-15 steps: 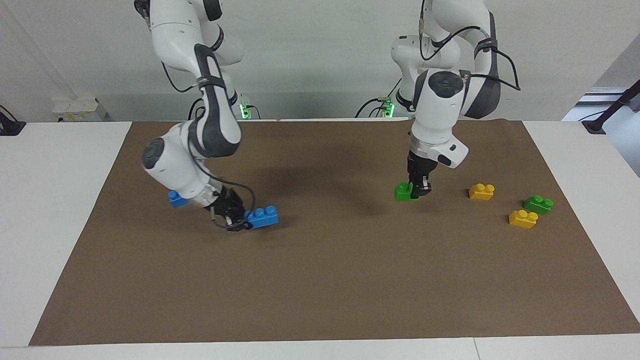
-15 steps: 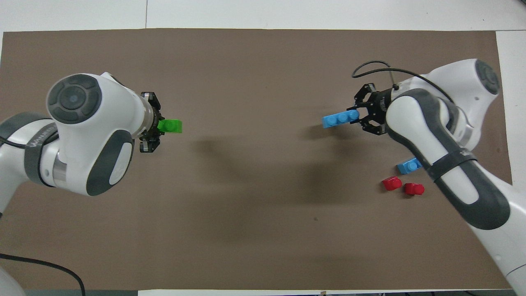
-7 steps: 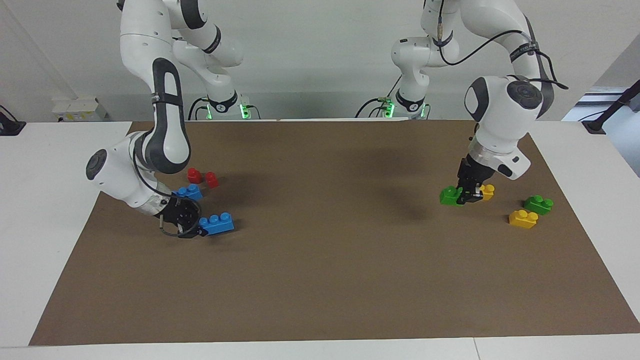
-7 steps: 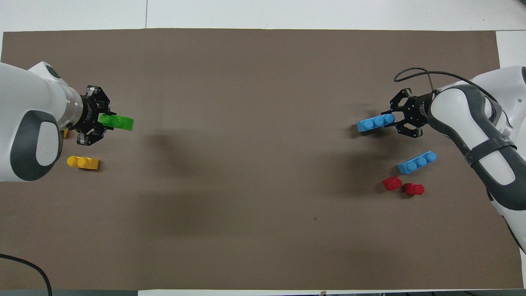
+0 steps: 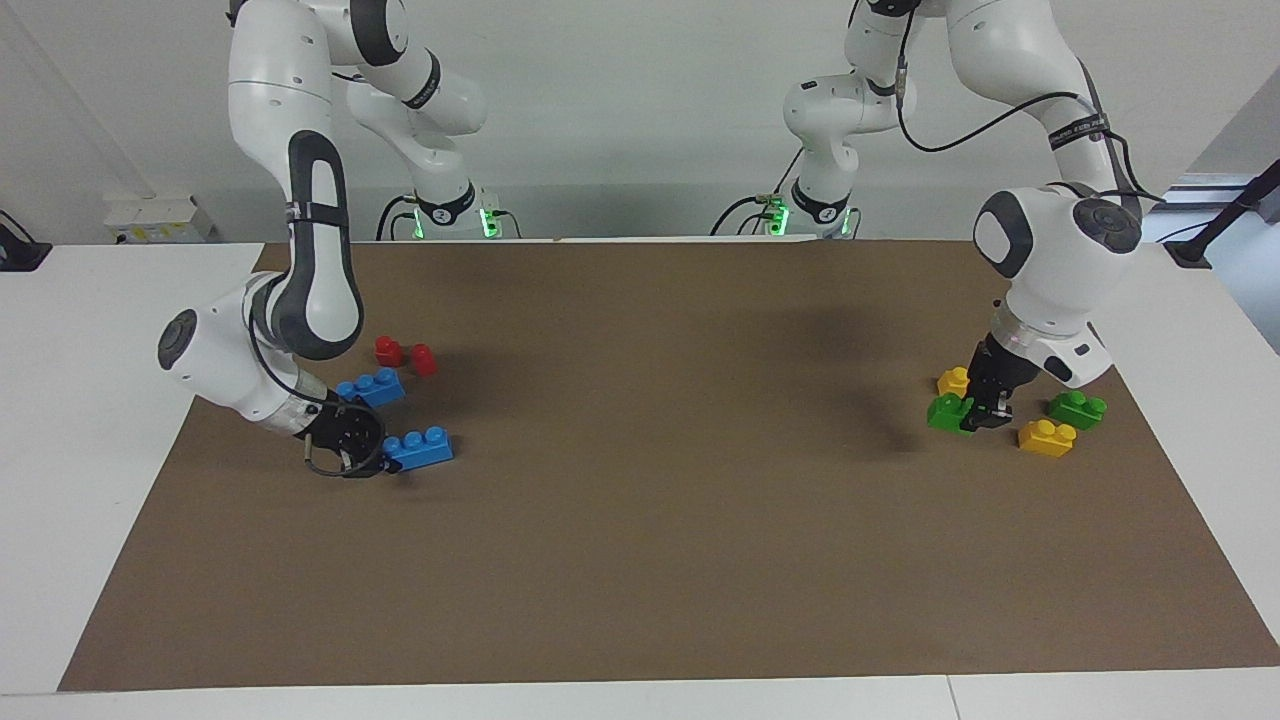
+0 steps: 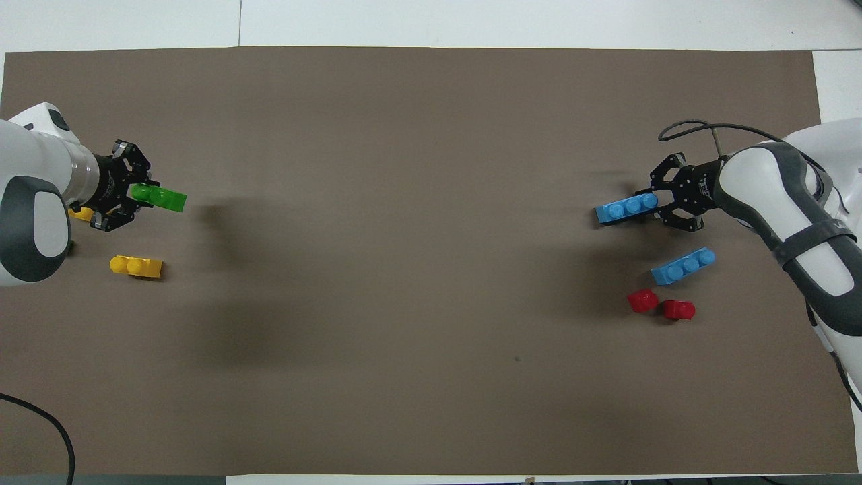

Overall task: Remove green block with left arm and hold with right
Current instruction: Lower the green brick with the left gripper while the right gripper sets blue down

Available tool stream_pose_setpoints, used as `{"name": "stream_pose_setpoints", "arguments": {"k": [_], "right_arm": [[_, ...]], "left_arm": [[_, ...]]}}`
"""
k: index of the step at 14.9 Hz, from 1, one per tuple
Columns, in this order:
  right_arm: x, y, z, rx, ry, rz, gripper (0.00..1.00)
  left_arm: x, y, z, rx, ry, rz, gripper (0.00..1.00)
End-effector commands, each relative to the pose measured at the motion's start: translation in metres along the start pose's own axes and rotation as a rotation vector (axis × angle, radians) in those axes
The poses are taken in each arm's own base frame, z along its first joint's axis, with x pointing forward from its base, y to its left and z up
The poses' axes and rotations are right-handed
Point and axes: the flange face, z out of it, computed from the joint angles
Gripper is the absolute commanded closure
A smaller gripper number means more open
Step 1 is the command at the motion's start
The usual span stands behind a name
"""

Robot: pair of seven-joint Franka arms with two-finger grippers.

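Note:
My left gripper [image 5: 978, 418] is shut on one end of the green block [image 5: 943, 413], a small two-stud brick, and holds it well above the mat among the yellow bricks at the left arm's end. In the overhead view the gripper [image 6: 143, 195] grips the block [image 6: 168, 199] sideways. My right gripper [image 5: 378, 458] is shut on one end of a blue three-stud brick [image 5: 425, 447], low over the mat at the right arm's end. It also shows in the overhead view [image 6: 652, 204] with that brick [image 6: 619, 211].
A second green brick [image 5: 1078, 408] and two yellow bricks [image 5: 1046, 437] [image 5: 953, 381] lie around the left gripper. Another blue brick [image 5: 372, 386] and two red pieces [image 5: 388, 350] [image 5: 424, 359] lie near the right gripper. The brown mat [image 5: 660, 480] covers the table.
Both arms have swung apart, each toward its own end of the table. The left carried the green block to the yellow bricks; the right carried the blue brick beside the other blue one.

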Motion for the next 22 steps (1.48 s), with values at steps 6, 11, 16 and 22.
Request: {"name": "stream_pose_setpoints", "arguments": {"k": [6, 11, 16, 22], "right_arm": [[-0.033, -0.024, -0.065, 0.002, 0.053, -0.148, 0.02], [-0.104, -0.024, -0.159, -0.142, 0.222, -0.598, 0.01], [-0.18, 0.024, -0.246, -0.31, 0.253, -1.026, 0.0], [-0.203, 0.047, -0.272, -0.383, 0.215, -1.25, 0.0]], "left_arm": [[0.032, -0.003, 0.055, -0.031, 0.008, 0.065, 1.0], [0.037, -0.003, 0.079, -0.04, 0.014, 0.063, 1.0], [0.038, -0.005, 0.088, -0.037, 0.017, 0.101, 1.0], [0.044, -0.004, 0.084, -0.056, 0.031, 0.113, 0.0]]}}
